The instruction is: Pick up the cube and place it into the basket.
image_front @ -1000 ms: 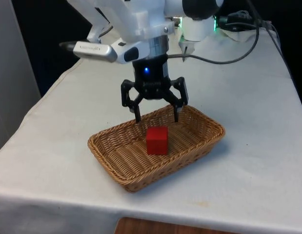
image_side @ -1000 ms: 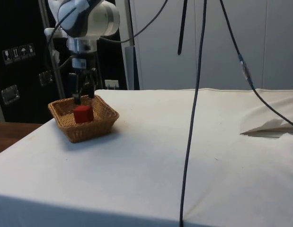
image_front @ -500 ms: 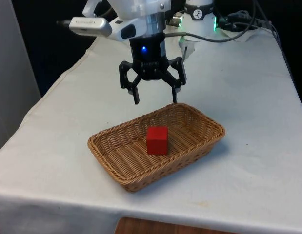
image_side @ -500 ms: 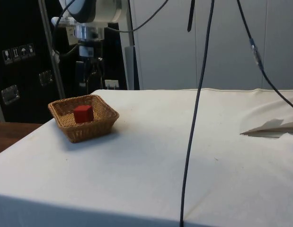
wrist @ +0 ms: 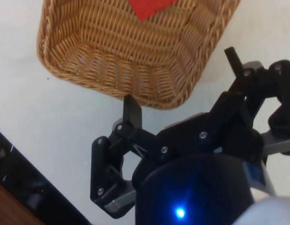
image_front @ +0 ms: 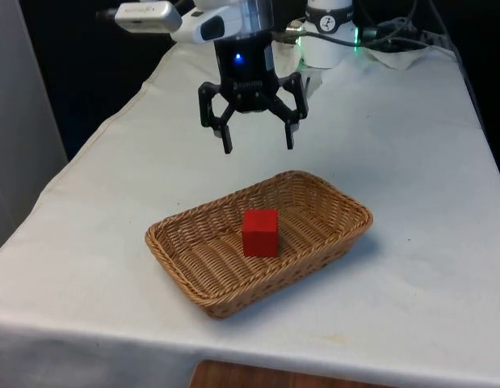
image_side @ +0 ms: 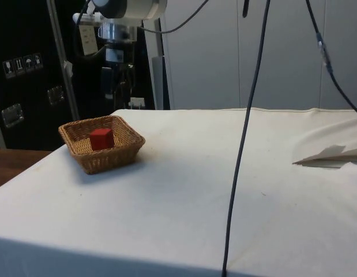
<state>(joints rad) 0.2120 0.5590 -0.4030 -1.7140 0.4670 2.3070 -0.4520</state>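
A red cube rests on the floor of a woven wicker basket near the table's front edge. In the side view the cube sits low inside the basket. My gripper hangs open and empty, well above the basket's far rim and slightly behind it. The wrist view looks down past the spread fingers at the basket with a corner of the cube.
White cloth covers the table. A black cable hangs down through the side view. The robot's base and cables sit at the table's far end. A crumpled fold of cloth lies at the side view's right.
The open gripper has risen from just above the cube to well clear of the basket and drawn back towards the robot. The cube stays in the basket.
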